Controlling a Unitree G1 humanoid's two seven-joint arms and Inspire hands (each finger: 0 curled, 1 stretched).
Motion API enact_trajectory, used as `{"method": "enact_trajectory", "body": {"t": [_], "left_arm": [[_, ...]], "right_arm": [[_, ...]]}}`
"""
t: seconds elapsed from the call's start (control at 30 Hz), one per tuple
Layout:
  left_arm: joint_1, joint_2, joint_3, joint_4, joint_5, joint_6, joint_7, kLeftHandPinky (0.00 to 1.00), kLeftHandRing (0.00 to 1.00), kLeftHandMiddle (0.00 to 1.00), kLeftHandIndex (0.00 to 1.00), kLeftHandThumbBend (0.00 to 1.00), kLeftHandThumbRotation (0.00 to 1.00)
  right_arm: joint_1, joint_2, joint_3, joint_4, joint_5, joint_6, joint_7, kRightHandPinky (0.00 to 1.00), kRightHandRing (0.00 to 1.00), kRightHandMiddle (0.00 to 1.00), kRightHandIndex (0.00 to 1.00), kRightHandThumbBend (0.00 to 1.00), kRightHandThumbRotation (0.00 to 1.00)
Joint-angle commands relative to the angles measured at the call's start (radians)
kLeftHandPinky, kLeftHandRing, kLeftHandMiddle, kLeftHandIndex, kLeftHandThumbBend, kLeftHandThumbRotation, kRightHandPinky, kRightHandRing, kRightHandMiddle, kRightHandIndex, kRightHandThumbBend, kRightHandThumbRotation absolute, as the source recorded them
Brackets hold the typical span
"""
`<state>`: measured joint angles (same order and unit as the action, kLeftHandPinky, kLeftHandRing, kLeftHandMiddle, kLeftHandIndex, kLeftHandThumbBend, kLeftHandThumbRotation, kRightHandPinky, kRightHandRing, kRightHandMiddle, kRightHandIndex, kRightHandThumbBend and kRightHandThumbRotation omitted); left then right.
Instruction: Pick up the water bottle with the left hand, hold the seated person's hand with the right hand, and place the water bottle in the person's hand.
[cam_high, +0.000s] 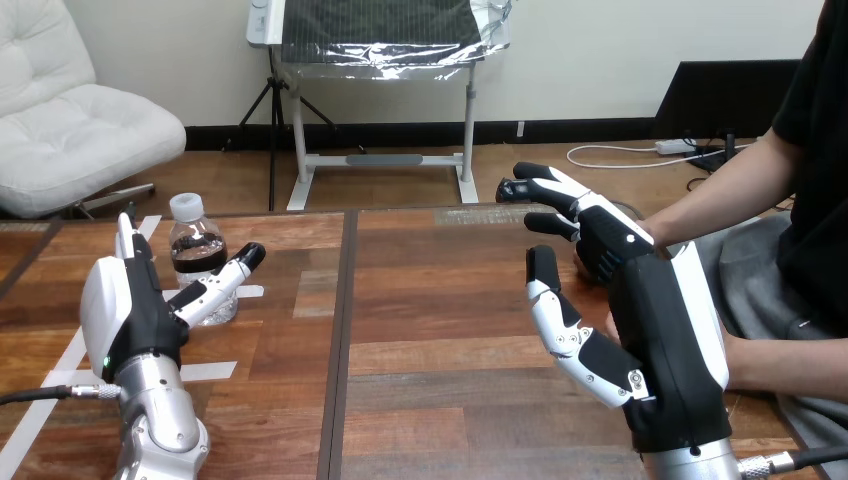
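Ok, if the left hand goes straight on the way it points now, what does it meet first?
Most likely the water bottle, standing upright just ahead of the open left hand, by its thumb. Depth is hard to judge here, so the gap between them is unclear.

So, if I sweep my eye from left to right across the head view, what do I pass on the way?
left hand → water bottle → table's dark seam → right hand → person's arm

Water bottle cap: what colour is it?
White; the water bottle cap shows best in the head view.
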<state>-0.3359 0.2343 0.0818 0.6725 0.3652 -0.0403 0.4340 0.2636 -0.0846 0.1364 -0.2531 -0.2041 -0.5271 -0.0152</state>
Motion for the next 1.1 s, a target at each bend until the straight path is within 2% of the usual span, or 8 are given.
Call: {"method": "enact_trajectory", "body": {"t": [0.0,0.23,0.6,0.8,0.9,1.07], "left_arm": [[-0.110,0.037,-0.029,0.024,0.031,0.011,0.028,0.87,0.95,0.97,0.99,0.98,0.55],[-0.142,0.057,-0.049,0.081,0.048,0.015,0.050,0.87,0.96,0.98,0.98,0.96,0.54],[-0.199,0.083,-0.076,0.174,0.063,0.028,0.076,0.94,0.96,0.99,0.98,0.94,0.55],[-0.228,0.102,-0.106,0.219,0.084,0.027,0.098,0.95,0.96,0.98,0.97,0.92,0.53],[-0.247,0.109,-0.117,0.245,0.092,0.044,0.094,0.96,0.96,0.98,0.97,0.91,0.54],[-0.270,0.117,-0.125,0.292,0.093,0.021,0.107,0.95,0.95,0.97,0.96,0.91,0.53]], "right_arm": [[-0.058,-0.001,-0.016,-0.011,0.007,0.000,0.002,0.77,0.85,0.84,0.71,0.05,0.00],[-0.065,-0.005,-0.018,0.002,0.007,-0.013,0.003,0.78,0.84,0.84,0.71,0.05,0.00],[-0.064,-0.007,-0.020,0.000,0.014,-0.010,0.006,0.78,0.83,0.83,0.71,0.06,0.00],[-0.063,-0.005,-0.023,0.003,0.018,-0.013,0.008,0.77,0.83,0.83,0.70,0.06,0.00],[-0.064,-0.005,-0.025,0.003,0.019,-0.013,0.010,0.77,0.83,0.83,0.70,0.06,0.00],[-0.064,-0.007,-0.028,0.002,0.011,-0.013,0.011,0.77,0.83,0.83,0.70,0.06,0.00]]}}
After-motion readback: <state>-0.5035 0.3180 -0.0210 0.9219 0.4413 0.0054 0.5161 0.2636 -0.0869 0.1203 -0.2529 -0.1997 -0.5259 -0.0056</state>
